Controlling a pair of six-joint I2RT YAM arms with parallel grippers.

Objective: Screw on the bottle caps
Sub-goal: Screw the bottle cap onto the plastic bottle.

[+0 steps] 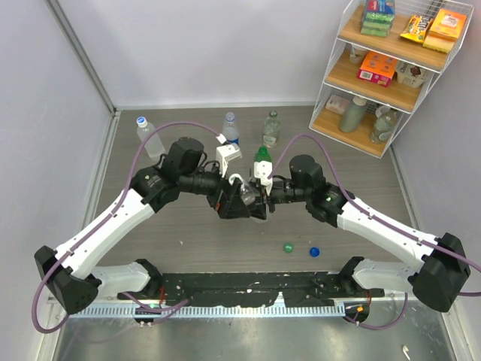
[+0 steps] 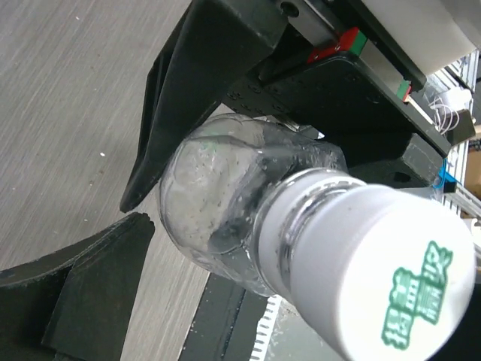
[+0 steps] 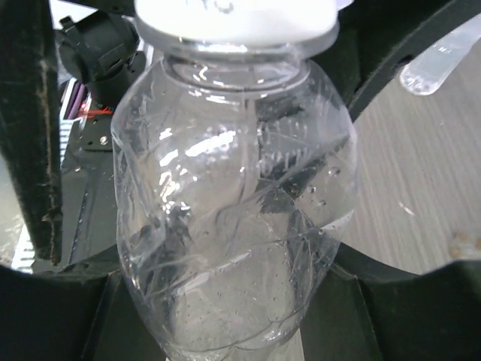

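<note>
Nearest you, low in the top view and right of centre, a green cap (image 1: 288, 247) and a blue cap (image 1: 314, 252) lie loose on the desk (image 1: 188, 244), close together.

Mid-frame, above them, both arms meet at the plain clear bottle (image 3: 233, 210), which seems to be held off the desk. Your right gripper (image 1: 263, 199) is clamped on the bottle's body, and the thin wall there looks creased. The white cap (image 2: 391, 278) sits on the neck. Your left gripper (image 1: 239, 204) is open, its fingers clear of the cap.

Whether that cap is fully tight or sitting crooked cannot be told, so don't assume it is done. With only one gripper holding it, the soft bottle could slip or buckle if you squeeze harder or swing it quickly. A low sweep of either arm could also knock the two loose caps away.

At the back, upper centre, stand the blue-labelled bottle (image 1: 231, 128) and the green bottle (image 1: 271, 128). Both are slim and upright, so a sideways nudge while you reach for them would likely topple them.
</note>
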